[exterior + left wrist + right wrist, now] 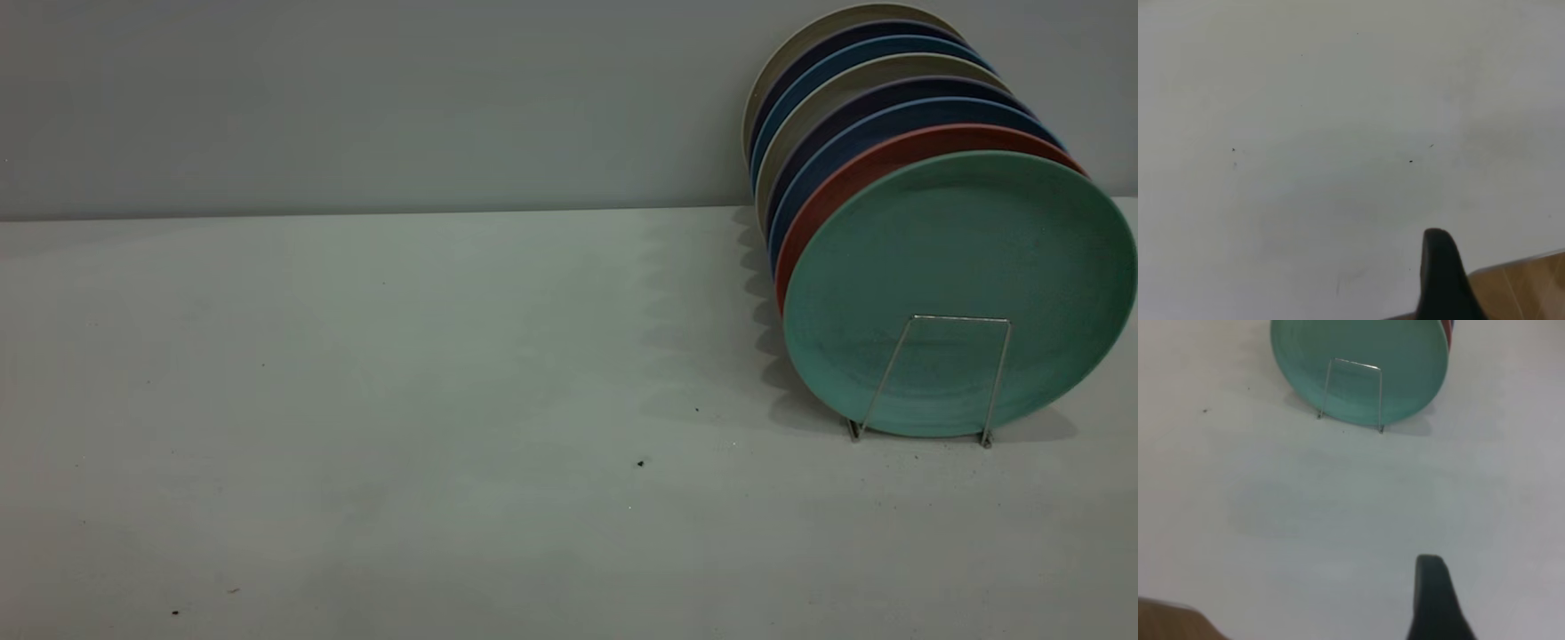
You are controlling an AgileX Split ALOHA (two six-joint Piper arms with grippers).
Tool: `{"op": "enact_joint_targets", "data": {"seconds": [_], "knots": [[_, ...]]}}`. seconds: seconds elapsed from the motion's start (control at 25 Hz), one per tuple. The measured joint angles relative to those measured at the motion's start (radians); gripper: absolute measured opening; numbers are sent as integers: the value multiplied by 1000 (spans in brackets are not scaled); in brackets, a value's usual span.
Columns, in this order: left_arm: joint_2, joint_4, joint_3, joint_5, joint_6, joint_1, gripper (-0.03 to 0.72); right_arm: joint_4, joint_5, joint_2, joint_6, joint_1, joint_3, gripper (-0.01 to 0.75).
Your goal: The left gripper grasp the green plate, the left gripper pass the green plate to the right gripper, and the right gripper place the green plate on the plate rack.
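Green plate (960, 284) upright in plate rack (929, 378); well apart from right gripper's fingers (1435, 600).

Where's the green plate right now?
The green plate stands on edge at the exterior view's right, frontmost in the plate rack, just ahead of the red plate; neither gripper holds it.

Little of the robot shows. On the left hand, one finger (1441, 277) is a matte black tapered blade with a rounded tip. On the right hand, one finger (1435, 600) looks alike, perhaps slightly greenish-black, smooth and unmarked.
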Motion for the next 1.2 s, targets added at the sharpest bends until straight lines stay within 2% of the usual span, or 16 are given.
{"op": "enact_joint_targets", "data": {"seconds": [1.2], "knots": [[0,0,0,-1,0,0,474,-39,0,0,59,0,0,482]]}}
